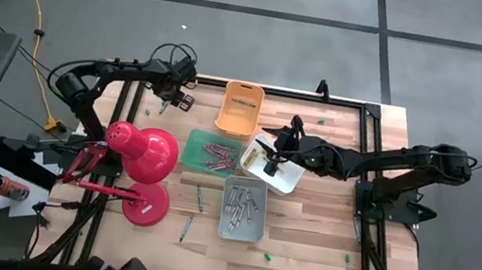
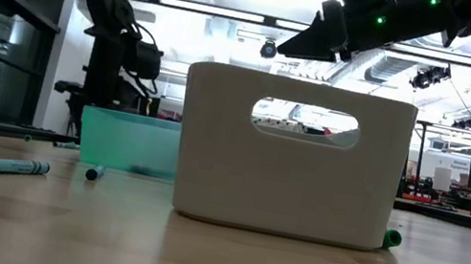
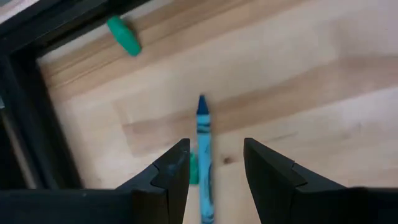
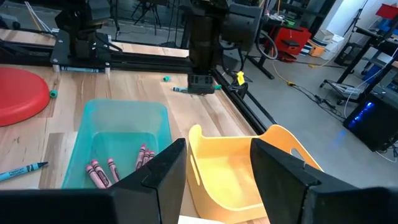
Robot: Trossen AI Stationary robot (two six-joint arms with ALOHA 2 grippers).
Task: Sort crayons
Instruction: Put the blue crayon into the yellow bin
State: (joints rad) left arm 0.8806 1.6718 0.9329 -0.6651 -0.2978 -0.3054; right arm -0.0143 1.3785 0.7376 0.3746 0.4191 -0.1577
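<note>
Left claw [image 3: 214, 168]: low over the far left edge of the surface [image 1: 319, 252], fingers apart on either side of a blue crayon [image 3: 204, 149], not closed on it
Blue crayon: flat on the wood, tip pointing away from the claw, green speck [image 3: 124, 35] farther off near the black frame
Right claw [image 4: 214, 165]: fingers spread, nothing between them, hovering above the white bin [image 1: 275, 164] near the yellow bin [image 1: 239, 108]
Green bin [image 1: 211, 153]: holds pink crayons [image 1: 217, 156]
Grey bin [image 1: 242, 208]: holds grey crayons [image 1: 241, 206]
Loose crayons [image 1: 192, 212]: on the wood left of the grey bin
Red lamp [image 1: 141, 160]: standing at the left
</note>
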